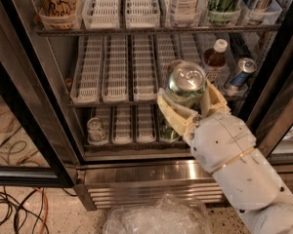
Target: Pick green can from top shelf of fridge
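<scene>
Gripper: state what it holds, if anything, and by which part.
The gripper holds the green can. Its fingers clamp opposite sides of the can's body, just below the silver lid, in front of the fridge.

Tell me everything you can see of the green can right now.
The green can looks like slim aluminium and is seen mostly from above: its shiny silver lid with pull tab faces the camera, and a strip of pale green body shows beneath. It is tilted, top toward the camera, resting on no rack, in front of the middle racks of the fridge. The gripper is shut on it, with cream fingers pressed against either side of the body. No dents show.
</scene>
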Available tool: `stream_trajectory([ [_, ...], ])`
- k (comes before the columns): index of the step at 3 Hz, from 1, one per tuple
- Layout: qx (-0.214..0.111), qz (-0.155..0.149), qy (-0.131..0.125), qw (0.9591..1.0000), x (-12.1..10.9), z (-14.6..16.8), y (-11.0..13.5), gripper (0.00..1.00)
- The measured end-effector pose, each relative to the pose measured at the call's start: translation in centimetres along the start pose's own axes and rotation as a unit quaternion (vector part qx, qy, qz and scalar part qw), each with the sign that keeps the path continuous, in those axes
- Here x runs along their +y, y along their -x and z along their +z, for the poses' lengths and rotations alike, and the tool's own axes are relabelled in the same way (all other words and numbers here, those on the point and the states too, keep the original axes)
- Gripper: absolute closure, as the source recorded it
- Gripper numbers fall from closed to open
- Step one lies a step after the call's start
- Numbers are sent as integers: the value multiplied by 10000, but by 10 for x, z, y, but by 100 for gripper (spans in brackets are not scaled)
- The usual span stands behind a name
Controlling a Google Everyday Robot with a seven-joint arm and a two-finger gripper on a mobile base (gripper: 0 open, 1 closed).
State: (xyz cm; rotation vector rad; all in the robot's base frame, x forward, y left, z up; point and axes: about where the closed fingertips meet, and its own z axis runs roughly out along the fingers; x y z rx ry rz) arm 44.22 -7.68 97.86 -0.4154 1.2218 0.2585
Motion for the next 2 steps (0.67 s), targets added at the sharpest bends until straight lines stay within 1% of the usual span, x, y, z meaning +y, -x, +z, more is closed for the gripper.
stream_trajectory([
  [1, 290, 92, -32, 9995, 9, -12, -17, 100],
  [2, 290, 92, -32, 9995, 9, -12, -17, 100],
])
